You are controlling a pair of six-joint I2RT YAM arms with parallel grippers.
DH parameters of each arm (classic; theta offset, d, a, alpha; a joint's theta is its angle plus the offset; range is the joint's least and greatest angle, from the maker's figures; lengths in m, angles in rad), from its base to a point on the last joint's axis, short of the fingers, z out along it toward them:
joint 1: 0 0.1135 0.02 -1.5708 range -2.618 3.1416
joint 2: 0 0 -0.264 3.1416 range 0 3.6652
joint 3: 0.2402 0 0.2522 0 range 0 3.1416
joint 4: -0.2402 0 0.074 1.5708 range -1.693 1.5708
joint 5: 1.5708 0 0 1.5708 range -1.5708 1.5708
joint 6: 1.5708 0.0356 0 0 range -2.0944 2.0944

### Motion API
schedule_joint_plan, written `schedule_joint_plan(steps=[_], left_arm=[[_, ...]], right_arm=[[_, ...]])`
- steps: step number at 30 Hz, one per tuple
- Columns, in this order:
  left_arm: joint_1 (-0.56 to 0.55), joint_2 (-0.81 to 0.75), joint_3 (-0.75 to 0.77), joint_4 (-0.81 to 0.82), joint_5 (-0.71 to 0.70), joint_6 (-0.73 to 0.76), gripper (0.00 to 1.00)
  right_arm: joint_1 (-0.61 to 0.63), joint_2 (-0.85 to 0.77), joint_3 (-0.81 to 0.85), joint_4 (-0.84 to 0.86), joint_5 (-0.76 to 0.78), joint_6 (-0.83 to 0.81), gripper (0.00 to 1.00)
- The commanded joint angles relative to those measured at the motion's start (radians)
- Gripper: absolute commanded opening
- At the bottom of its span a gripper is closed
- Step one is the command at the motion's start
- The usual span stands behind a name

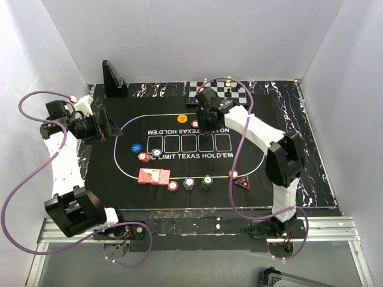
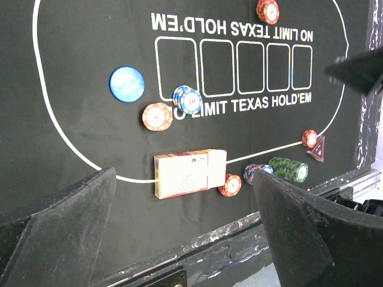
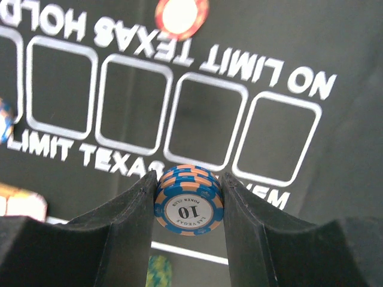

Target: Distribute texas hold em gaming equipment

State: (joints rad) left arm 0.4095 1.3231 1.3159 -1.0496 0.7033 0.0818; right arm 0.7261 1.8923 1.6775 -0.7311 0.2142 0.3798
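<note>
Between the fingers of the right hand [image 3: 188, 182], a small stack of blue-and-orange poker chips [image 3: 188, 203] is pinched on its edges, held above the mat's row of five white outlined boxes [image 1: 190, 143]. The face of the front chip reads "10", with "LAS VEGAS" and "POKER CLUB" around it.

Beyond that row a short stack of red-and-white chips stands on the mat. On the near side of the row, at its left end, sit a short blue-and-white stack [image 2: 187, 99], a red-and-white chip [image 2: 157, 116] and a blue disc [image 2: 127, 84]. The deck of red-backed playing cards [image 1: 154, 176] lies across the white oval line at the mat's near side. Just beside it to the right are a red chip [image 2: 230, 185], a blue stack [image 2: 254, 172] and a green stack [image 2: 290, 168]. Further right, a red chip [image 2: 309, 138] touches the dark red triangular marker [image 2: 317, 149].

The black mat [image 2: 90, 48] carries "NO LIMIT TEXAS HOLD'EM" twice, one line inverted against the other. The stretch inside the oval's left curve is bare felt.

The left hand [image 1: 111, 127] hangs at the mat's left edge, fingers spread wide, holding nothing. A chessboard [image 1: 224, 91] sits at the far edge of the dark marbled table [image 1: 311, 149], and white walls close in on three sides.
</note>
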Motion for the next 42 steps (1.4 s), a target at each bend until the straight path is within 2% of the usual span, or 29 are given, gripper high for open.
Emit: schedule_joint_plan(steps=[1,9,17,24,35,37,39,42], left_arm=[[0.003,0.019,0.011,-0.007,0.018,0.033,1.00],[0.005,0.071,0.031,-0.009,0.027,0.070,1.00],[0.003,0.119,0.048,-0.006,0.033,0.088,1.00],[0.003,0.128,0.062,-0.015,0.027,0.102,1.00],[0.003,0.110,0.045,-0.012,0.028,0.108,1.00],[0.005,0.103,0.040,-0.009,0.028,0.111,1.00],[0.003,0.096,0.034,-0.007,0.028,0.111,1.00],[0.003,0.094,0.031,-0.007,0.032,0.110,1.00]], right_arm=[[-0.077,0.129,0.143,-0.002,-0.010,-0.056,0.13],[-0.157,0.405,0.422,-0.024,0.024,-0.062,0.09],[-0.203,0.533,0.583,-0.030,0.013,-0.045,0.09],[-0.217,0.593,0.640,-0.042,-0.009,-0.030,0.10],[-0.215,0.588,0.564,-0.047,-0.024,0.002,0.10],[-0.214,0.594,0.571,-0.059,-0.032,0.002,0.15],[-0.214,0.610,0.605,-0.086,-0.032,0.002,0.32],[-0.209,0.607,0.607,-0.099,-0.033,0.004,0.51]])
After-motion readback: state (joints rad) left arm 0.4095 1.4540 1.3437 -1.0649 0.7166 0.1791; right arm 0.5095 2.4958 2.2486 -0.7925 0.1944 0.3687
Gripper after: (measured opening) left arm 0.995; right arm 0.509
